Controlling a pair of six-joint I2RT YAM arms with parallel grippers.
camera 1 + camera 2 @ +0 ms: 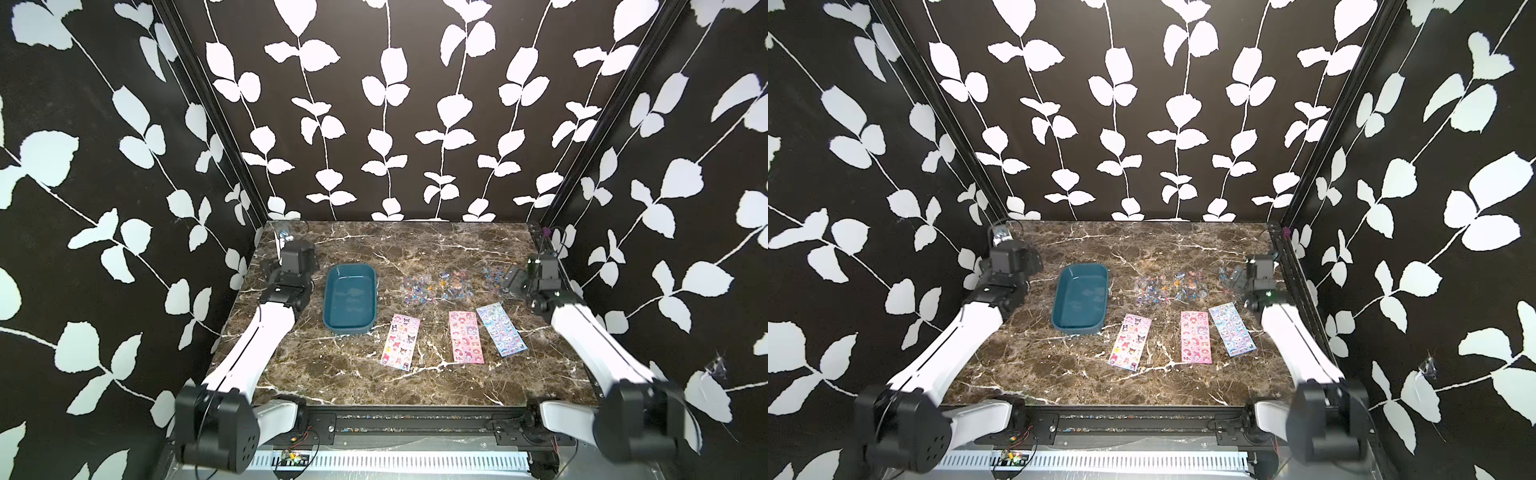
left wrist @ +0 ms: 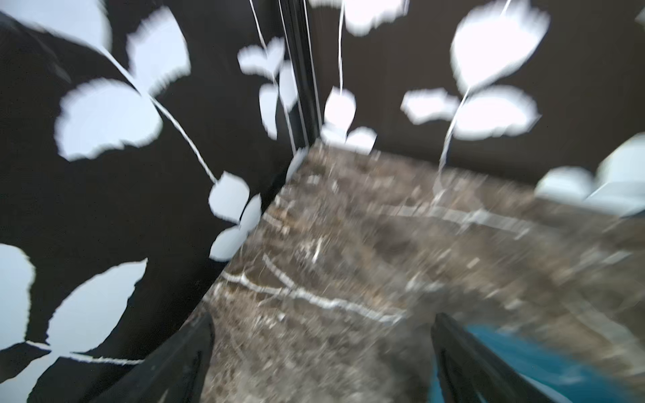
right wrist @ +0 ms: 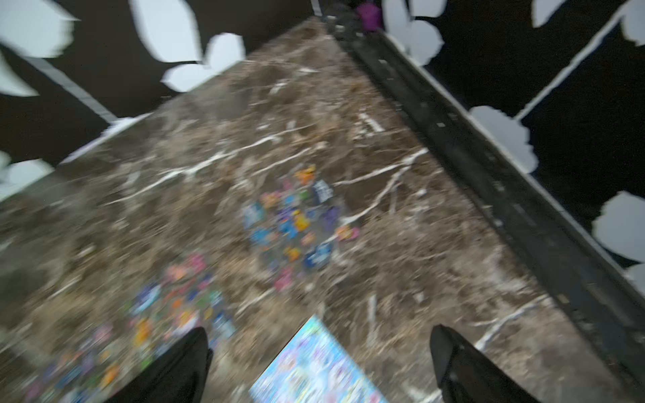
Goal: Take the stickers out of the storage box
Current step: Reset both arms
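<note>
My left gripper and right gripper both gape empty; teal storage box, long axis 12-to-6, sits bare at left gripper's 3 o'clock; stickers all lie at its 3 o'clock, nearer the right.

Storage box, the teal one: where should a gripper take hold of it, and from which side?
Pinch the long rim of the storage box nearest the left gripper, coming straight down, one jaw inside and one outside. The box sits upright, looks empty, and is probably too wide to span; its thin low wall suits a pinch.
</note>
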